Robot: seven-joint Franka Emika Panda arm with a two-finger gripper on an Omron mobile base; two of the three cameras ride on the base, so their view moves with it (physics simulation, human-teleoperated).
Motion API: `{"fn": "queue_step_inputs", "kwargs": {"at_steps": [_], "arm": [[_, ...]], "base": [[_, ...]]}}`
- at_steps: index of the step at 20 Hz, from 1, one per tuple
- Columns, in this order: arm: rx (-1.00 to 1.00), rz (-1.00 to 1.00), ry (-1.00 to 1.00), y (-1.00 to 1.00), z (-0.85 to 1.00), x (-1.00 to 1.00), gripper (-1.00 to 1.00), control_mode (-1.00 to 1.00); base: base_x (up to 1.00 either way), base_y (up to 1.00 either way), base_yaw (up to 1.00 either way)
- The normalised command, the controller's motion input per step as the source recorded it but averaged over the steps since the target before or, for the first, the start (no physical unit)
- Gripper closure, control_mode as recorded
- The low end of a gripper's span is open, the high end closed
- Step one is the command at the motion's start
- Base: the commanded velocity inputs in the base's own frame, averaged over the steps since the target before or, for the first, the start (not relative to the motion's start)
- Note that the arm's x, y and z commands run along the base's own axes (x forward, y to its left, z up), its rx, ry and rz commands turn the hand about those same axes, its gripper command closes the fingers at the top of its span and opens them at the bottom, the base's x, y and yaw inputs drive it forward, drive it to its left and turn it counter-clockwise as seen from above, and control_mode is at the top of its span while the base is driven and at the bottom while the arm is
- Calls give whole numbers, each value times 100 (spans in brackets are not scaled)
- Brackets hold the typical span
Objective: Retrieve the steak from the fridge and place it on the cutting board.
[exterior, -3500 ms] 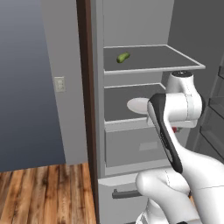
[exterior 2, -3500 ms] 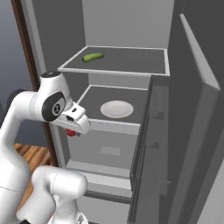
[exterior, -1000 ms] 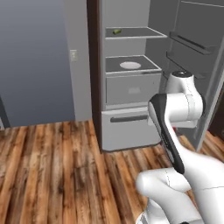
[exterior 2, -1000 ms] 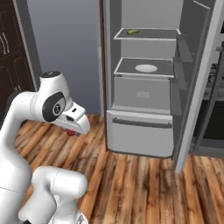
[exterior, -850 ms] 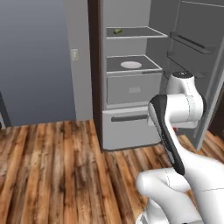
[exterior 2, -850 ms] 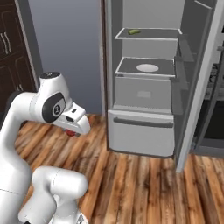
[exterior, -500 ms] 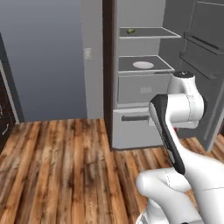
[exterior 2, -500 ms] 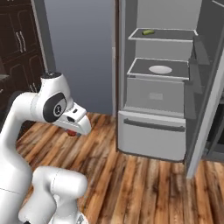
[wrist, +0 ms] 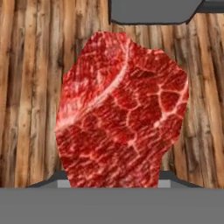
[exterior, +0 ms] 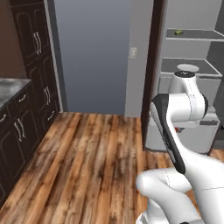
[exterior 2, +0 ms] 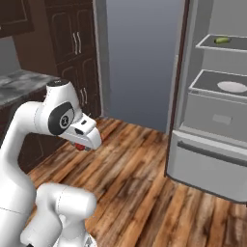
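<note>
Fridge (exterior 2: 212, 144) open off to the right, plate (exterior 2: 232, 87) and green vegetable (exterior 2: 222, 40) on its shelves; dark cabinets (exterior 2: 72, 62) and grey countertop (exterior: 9, 87) to the left; cutting board not spotted yet, probably on that counter side.

Steak (wrist: 122, 111) right up against the hand camera over the wood floor (wrist: 30, 87), long axis running straight out along the fingers, broad end away from the palm.

Gripper (exterior 2: 81, 146) apparently clamped on steak, a red sliver peeking under the hand; fingertips themselves partly hidden behind the meat, so jaw gap unclear.
</note>
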Motion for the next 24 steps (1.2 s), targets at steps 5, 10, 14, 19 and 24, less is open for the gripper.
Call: {"fn": "queue_step_inputs", "kwargs": {"at_steps": [5, 10, 14, 19, 24], "arm": [[0, 0, 0, 0, 0, 0, 100, 100], [0, 0, 0, 0, 0, 0, 100, 100], [0, 0, 0, 0, 0, 0, 100, 100], [0, 0, 0, 0, 0, 0, 100, 100], [0, 0, 0, 0, 0, 0, 100, 100]], "base": [[-8, 29, 47], [0, 11, 47], [0, 29, 58], [-2, 63, 57], [-2, 63, 59]]}}
